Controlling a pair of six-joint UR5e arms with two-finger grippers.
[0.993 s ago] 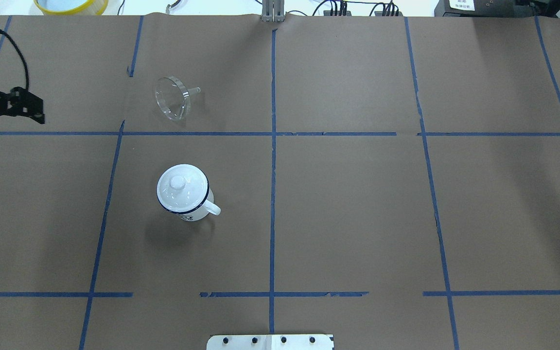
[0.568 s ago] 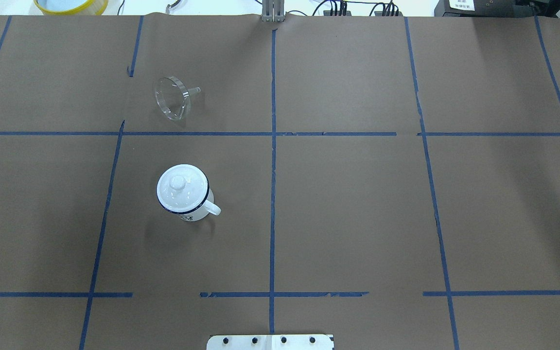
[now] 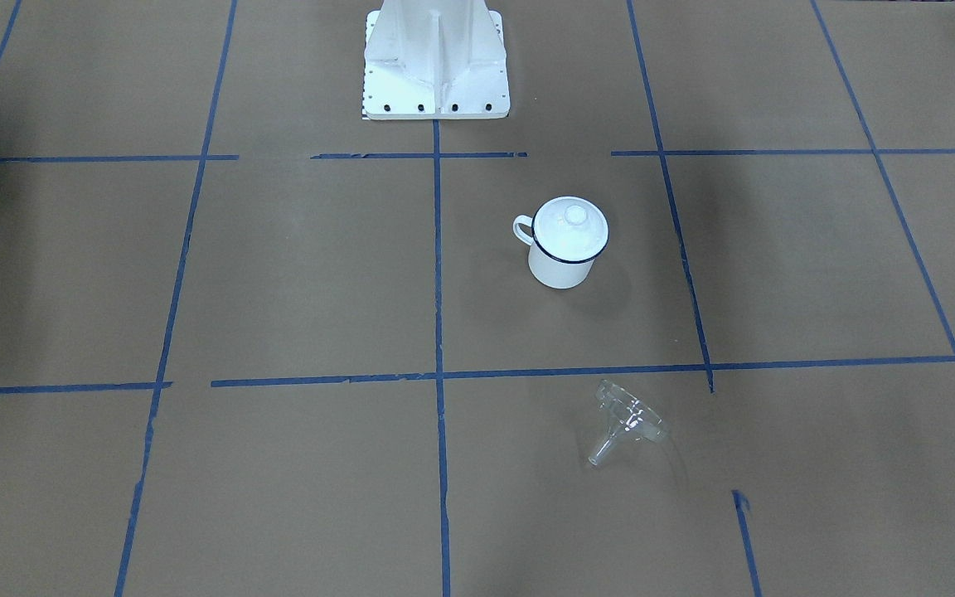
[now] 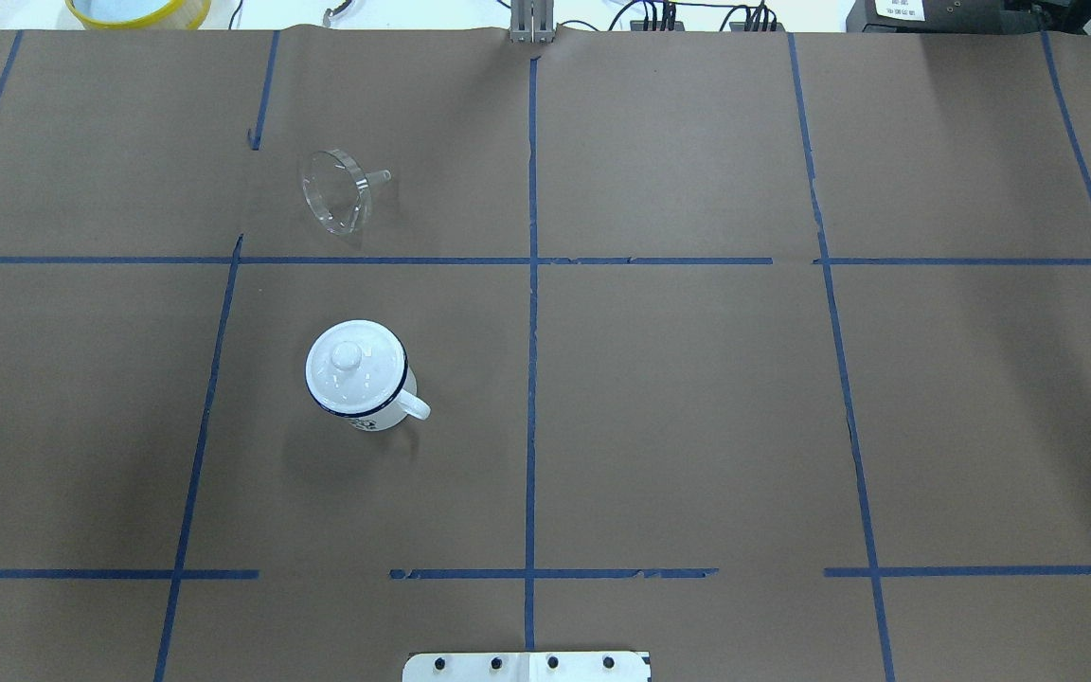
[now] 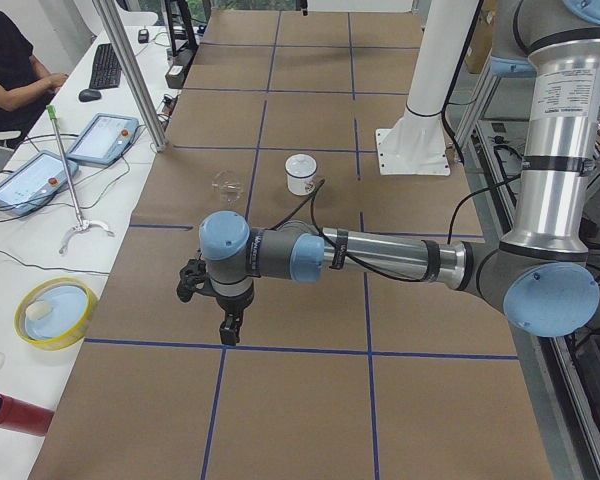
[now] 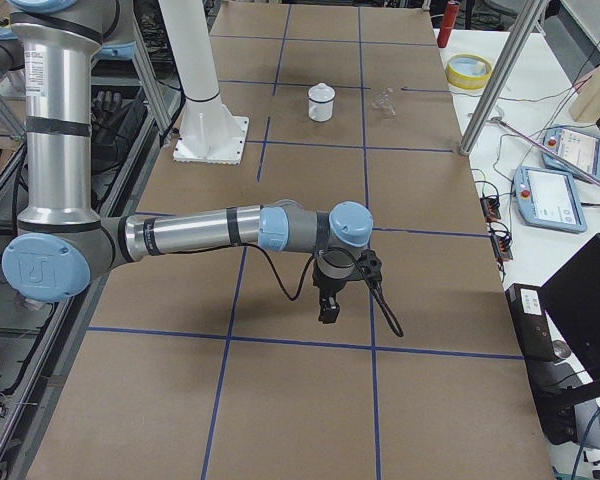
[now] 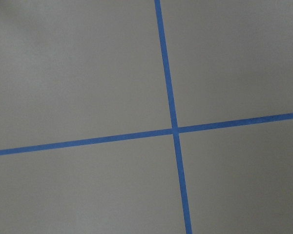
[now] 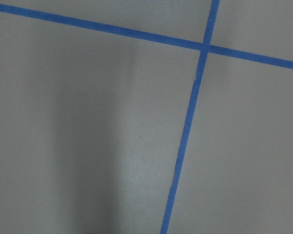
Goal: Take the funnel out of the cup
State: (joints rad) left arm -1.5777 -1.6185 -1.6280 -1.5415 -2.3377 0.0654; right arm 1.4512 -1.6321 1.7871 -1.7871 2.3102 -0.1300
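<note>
Since left gripper (image 5: 228, 322) and right gripper (image 6: 327, 303) hang off at the table ends, jaw state can't tell, just park clear. White enamel mug with dark blue rim (image 4: 377, 415) stands nearer, white domed lid (image 4: 347, 365) on it. Small clear plastic funnel (image 4: 335, 192) lies beyond on its side, well apart, so removal looks done.

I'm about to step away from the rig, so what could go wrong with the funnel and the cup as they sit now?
1. The funnel lies on its side, resting on its round rim, apart from the cup; a nudge might set it rolling.
2. It is clear and faint against the brown paper, so a later reach could misjudge it or clip it.
</note>
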